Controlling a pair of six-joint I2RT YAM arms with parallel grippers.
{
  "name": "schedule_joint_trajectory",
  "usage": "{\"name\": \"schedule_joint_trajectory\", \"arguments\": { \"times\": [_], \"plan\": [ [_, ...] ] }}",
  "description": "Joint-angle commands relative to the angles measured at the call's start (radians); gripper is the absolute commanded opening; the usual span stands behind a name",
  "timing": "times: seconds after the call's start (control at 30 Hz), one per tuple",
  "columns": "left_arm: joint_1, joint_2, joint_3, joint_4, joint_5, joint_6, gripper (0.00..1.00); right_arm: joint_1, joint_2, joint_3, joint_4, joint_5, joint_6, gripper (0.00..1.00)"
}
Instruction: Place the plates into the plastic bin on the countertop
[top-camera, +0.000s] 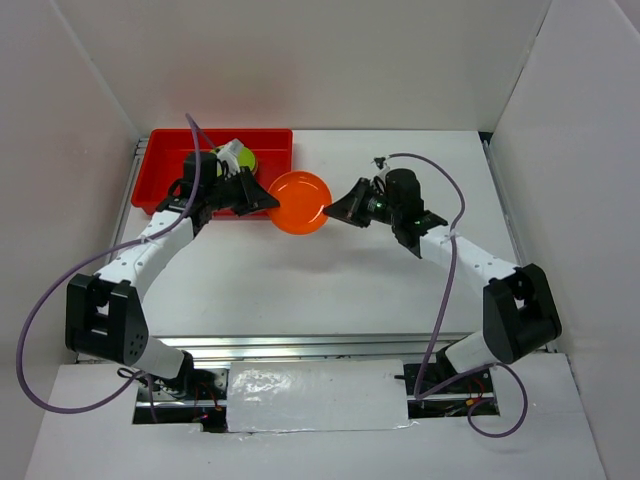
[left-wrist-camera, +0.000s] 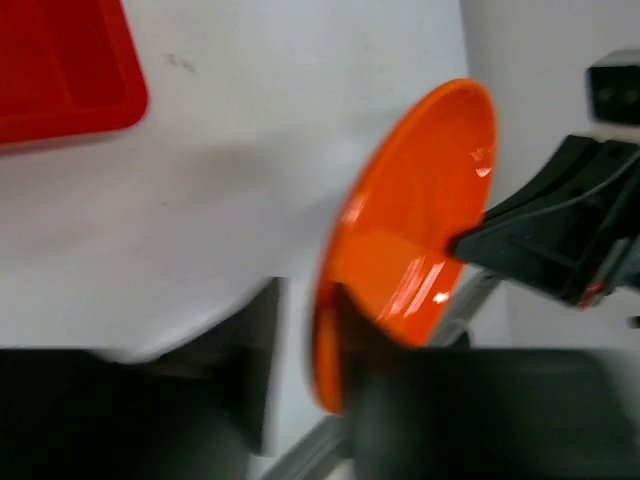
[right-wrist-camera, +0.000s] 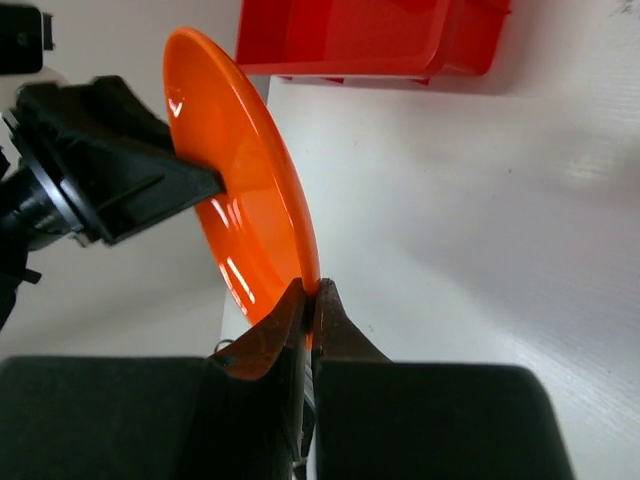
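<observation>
An orange plate (top-camera: 300, 203) hangs above the white countertop (top-camera: 330, 285), just right of the red plastic bin (top-camera: 160, 175). My right gripper (top-camera: 338, 208) is shut on the plate's right rim, and its fingertips (right-wrist-camera: 325, 300) pinch the edge of the plate (right-wrist-camera: 240, 200) in the right wrist view. My left gripper (left-wrist-camera: 310, 330) straddles the opposite rim of the plate (left-wrist-camera: 410, 230). The picture is blurred, with one finger against the plate and a white gap showing at the other. A lime green plate (top-camera: 246, 160) lies in the bin, partly hidden by the left wrist.
White walls close in the counter on three sides. A metal rail (top-camera: 330, 345) runs along the front edge. Purple cables loop off both arms. The bin's near corner (left-wrist-camera: 60, 70) shows in the left wrist view, and its end wall (right-wrist-camera: 350, 40) in the right wrist view.
</observation>
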Motion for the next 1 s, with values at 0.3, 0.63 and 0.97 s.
{"name": "schedule_joint_trajectory", "arguments": {
  "times": [0.3,0.63,0.97],
  "plan": [
    [0.108,-0.006,0.090,0.020,-0.226,-0.097,0.00,-0.053,-0.075,-0.079,0.096,-0.034,0.031,1.00],
    [0.355,0.509,0.553,-0.017,-0.224,-0.193,0.00,-0.126,-0.100,-0.206,0.073,-0.088,-0.012,1.00],
    [0.359,0.764,0.889,-0.273,-0.259,-0.154,0.37,-0.156,-0.164,-0.214,0.006,-0.072,-0.068,1.00]
  ]
}}
